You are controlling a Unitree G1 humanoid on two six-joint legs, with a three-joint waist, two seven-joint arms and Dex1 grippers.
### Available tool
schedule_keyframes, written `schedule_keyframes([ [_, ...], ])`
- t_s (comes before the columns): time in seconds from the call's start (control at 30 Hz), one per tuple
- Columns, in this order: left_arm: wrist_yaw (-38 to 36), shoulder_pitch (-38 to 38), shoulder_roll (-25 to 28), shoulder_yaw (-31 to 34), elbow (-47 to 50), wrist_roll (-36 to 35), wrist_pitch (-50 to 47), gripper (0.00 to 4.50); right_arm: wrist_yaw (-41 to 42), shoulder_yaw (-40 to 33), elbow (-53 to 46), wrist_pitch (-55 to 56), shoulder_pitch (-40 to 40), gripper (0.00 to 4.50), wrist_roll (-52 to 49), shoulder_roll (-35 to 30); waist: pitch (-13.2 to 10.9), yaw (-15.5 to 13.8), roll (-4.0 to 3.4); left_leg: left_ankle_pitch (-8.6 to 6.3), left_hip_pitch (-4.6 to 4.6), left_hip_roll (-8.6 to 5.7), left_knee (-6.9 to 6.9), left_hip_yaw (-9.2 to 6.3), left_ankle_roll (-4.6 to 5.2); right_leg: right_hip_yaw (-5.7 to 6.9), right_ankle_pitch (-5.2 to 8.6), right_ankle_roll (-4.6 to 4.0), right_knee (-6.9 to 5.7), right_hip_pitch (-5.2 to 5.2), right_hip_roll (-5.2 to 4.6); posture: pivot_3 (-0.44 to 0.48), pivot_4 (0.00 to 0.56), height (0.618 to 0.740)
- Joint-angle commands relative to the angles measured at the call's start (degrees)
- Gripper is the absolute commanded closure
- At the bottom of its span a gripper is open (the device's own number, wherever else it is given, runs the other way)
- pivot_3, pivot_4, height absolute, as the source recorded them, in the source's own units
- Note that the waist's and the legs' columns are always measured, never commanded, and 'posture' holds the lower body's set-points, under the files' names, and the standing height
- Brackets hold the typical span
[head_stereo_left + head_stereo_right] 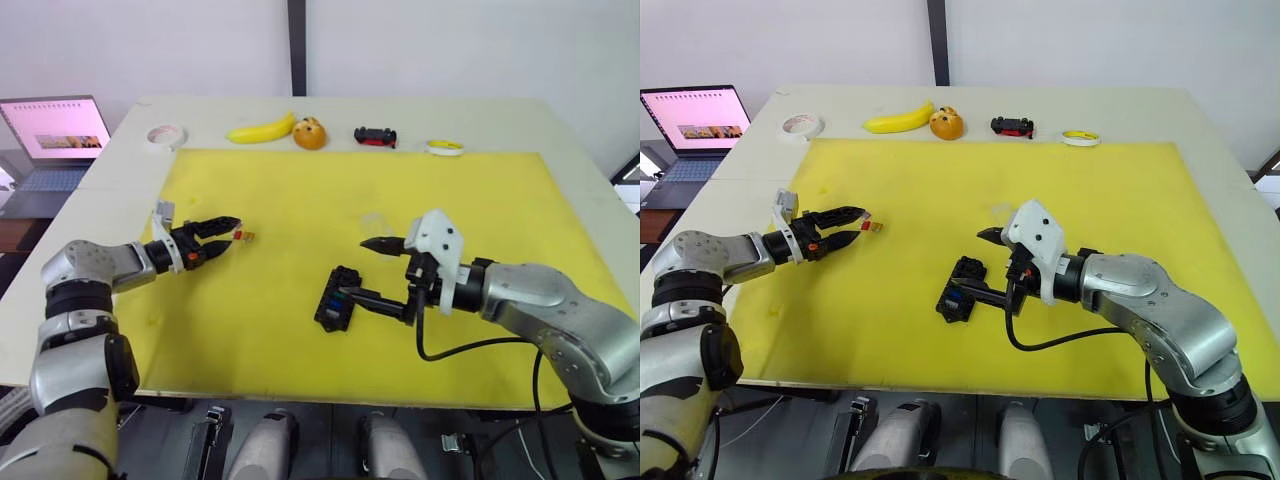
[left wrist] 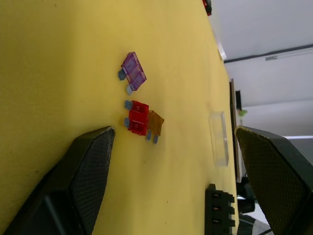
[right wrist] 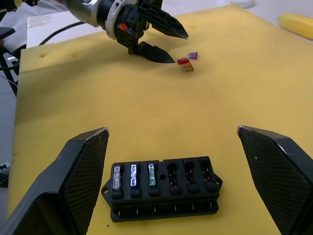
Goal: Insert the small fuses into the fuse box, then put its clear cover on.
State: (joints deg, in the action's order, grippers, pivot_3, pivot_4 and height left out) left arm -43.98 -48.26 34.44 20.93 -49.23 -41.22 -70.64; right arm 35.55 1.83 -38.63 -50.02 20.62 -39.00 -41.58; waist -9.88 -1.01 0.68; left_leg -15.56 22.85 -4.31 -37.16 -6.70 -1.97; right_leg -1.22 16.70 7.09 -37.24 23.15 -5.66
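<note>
Right wrist view is showing the right gripper (image 3: 171, 181) gaping wide, empty, the fuse box (image 3: 164, 188) lying between its fingers. The left gripper (image 1: 222, 232), parted and empty, is hovering just beside the loose fuses (image 2: 139, 105).

A big white table (image 1: 120, 180) holds a wide yellow foam mat (image 1: 280, 200). Along the far edge lie a white tape roll (image 1: 166, 135), yellow banana (image 1: 261, 130), orange fruit (image 1: 309, 133), black-and-red toy car (image 1: 375, 136) and yellow-white ring (image 1: 444, 147).
</note>
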Motion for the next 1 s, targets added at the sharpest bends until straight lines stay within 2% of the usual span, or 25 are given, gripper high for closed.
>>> schedule_keyframes([
  [0.03, 0.6, -1.2, -2.1, -0.6, -3.0, 1.9, 0.8, 0.35, -0.9, -0.6, -2.3, 0.9, -0.2, 0.0, 0.1, 0.6, 0.0, -0.1, 0.0, 0.0, 0.0, 0.0, -0.01, 0.0, 0.0, 0.0, 0.0, 0.0, 0.0, -0.01, 0.0, 0.0, 0.15, 0.74],
  [0.43, 3.7, -2.2, -4.0, 3.9, -6.8, 3.8, 5.1, 0.35, -2.5, -0.9, -3.2, 0.8, -1.3, 0.0, -0.1, 0.8, 0.0, -1.3, -0.01, 0.0, -0.06, -0.01, -0.06, 0.0, 0.01, 0.01, 0.0, 0.01, -0.07, -0.05, 0.0, 0.0, 0.15, 0.74],
  [1.0, 3.1, -0.4, -7.2, 3.4, -3.1, 4.2, 2.5, 0.35, -2.8, -1.2, -3.8, 0.8, -1.9, 0.0, 0.0, 0.4, 0.0, -1.4, -0.01, 0.01, -0.11, -0.02, -0.09, -0.02, 0.0, 0.02, 0.0, 0.01, -0.13, -0.11, 0.01, 0.0, 0.15, 0.74],
])
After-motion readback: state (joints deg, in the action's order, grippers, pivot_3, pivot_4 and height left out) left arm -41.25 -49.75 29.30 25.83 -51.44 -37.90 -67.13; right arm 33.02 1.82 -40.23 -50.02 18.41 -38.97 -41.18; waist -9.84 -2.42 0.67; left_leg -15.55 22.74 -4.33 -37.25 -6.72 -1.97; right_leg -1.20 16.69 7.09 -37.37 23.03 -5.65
